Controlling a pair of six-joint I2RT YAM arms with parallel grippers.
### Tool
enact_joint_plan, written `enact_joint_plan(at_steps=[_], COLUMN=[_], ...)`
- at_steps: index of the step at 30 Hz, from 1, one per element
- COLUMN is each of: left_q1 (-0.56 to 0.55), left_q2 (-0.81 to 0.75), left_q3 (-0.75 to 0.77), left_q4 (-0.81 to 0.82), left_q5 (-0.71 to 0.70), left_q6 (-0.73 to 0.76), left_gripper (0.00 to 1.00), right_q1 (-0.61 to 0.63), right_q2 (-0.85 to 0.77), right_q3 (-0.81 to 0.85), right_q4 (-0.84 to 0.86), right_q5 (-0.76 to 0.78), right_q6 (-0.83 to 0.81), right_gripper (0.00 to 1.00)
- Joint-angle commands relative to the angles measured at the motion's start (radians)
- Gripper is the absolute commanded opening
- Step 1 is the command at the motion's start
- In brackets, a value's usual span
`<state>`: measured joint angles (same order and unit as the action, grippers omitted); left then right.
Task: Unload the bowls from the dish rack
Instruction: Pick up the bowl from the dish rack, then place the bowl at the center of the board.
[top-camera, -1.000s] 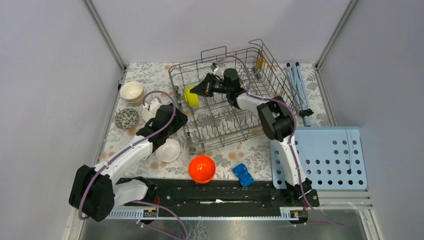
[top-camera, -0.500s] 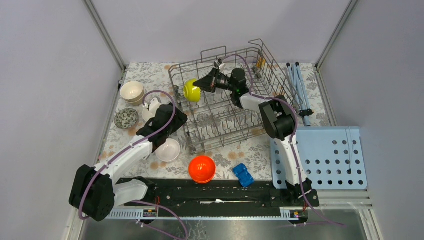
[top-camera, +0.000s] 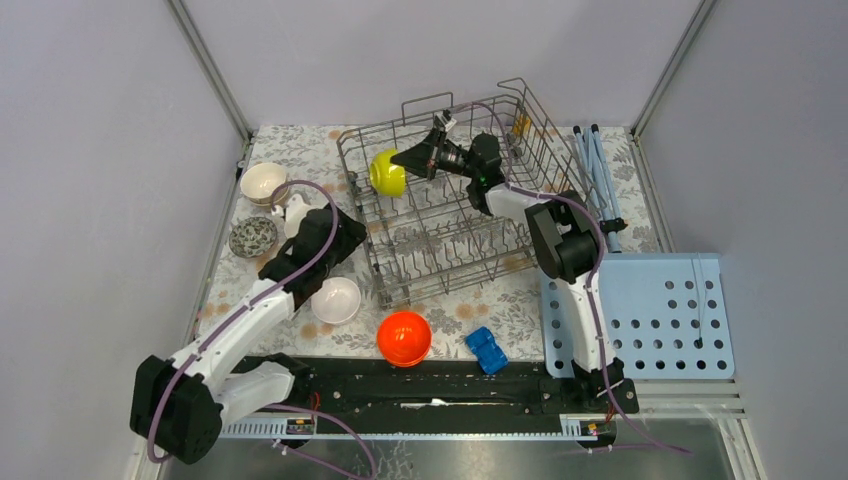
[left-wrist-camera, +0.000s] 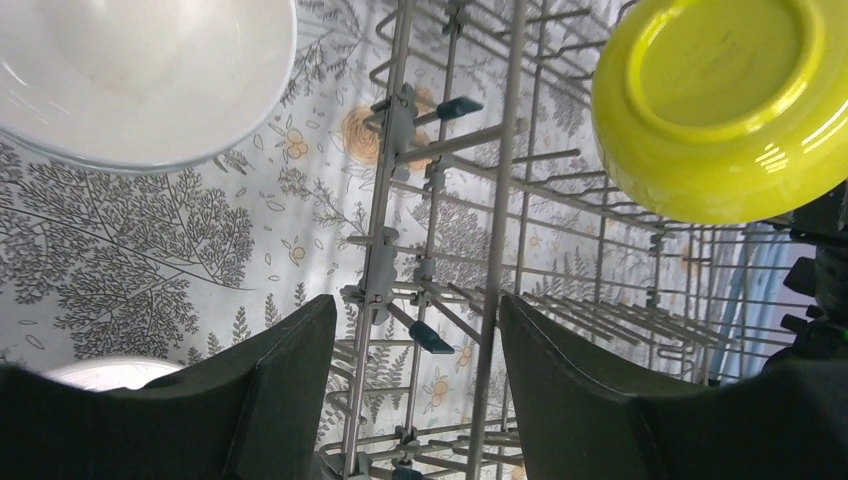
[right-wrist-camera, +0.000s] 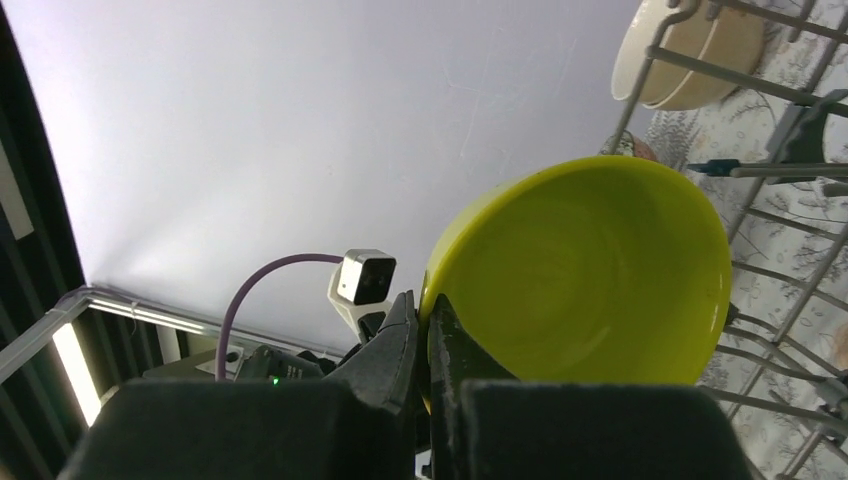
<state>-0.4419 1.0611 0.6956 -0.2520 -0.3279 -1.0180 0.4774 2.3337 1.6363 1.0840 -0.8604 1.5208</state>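
Observation:
The grey wire dish rack (top-camera: 450, 215) stands at the back middle of the table. My right gripper (top-camera: 408, 160) is shut on the rim of the yellow-green bowl (top-camera: 387, 172) and holds it tilted above the rack's back left part. The right wrist view shows the fingers (right-wrist-camera: 425, 320) pinching that bowl's (right-wrist-camera: 590, 280) rim. My left gripper (top-camera: 335, 228) is open and empty, just left of the rack. In the left wrist view its jaws (left-wrist-camera: 418, 340) frame the rack's wires (left-wrist-camera: 500, 250), with the yellow-green bowl (left-wrist-camera: 720, 100) high up.
On the floral mat left of the rack are a cream bowl (top-camera: 263, 183), a patterned bowl (top-camera: 252, 237) and a white bowl (top-camera: 336, 299). An orange bowl (top-camera: 404, 337) and a blue toy car (top-camera: 487, 350) lie in front. A light-blue perforated board (top-camera: 650, 315) lies right.
My right gripper has lifted the yellow-green bowl up off the rack's tines and toward the back. My left arm has shifted slightly left and back.

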Motion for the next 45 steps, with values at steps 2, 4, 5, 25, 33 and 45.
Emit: enact_joint_plan(at_steps=[2, 4, 5, 25, 33, 45], left_q1=[0.012, 0.013, 0.012, 0.012, 0.013, 0.012], left_q2=[-0.093, -0.121, -0.135, -0.338, -0.324, -0.428], left_q3=[0.065, 0.076, 0.083, 0.296, 0.34, 0.191], left_q4=[-0.053, -0.07, -0.08, -0.331, -0.252, -0.116], left_q5=[-0.044, -0.038, -0.036, -0.14, 0.043, 0.613], left_q6=[0.008, 0.012, 0.015, 0.194, 0.361, 0.48], left_gripper=[0.65, 0.66, 0.66, 0.99, 0.99, 0.99], right_q1=[-0.029, -0.029, -0.029, 0.259, 0.55, 1.067], right_q2=[-0.163, -0.204, -0.227, -1.104, -1.364, -1.35], right_q3=[-0.008, -0.014, -0.016, -0.209, -0.344, -0.529], right_q4=[0.098, 0.055, 0.014, -1.228, -1.466, -1.626], right_q5=[0.005, 0.001, -0.003, 0.455, 0.789, 1.514], right_q6=[0.004, -0.036, -0.073, -1.196, -1.389, -1.579], right_gripper=[0.0, 0.0, 0.0, 0.0, 0.0, 0.0])
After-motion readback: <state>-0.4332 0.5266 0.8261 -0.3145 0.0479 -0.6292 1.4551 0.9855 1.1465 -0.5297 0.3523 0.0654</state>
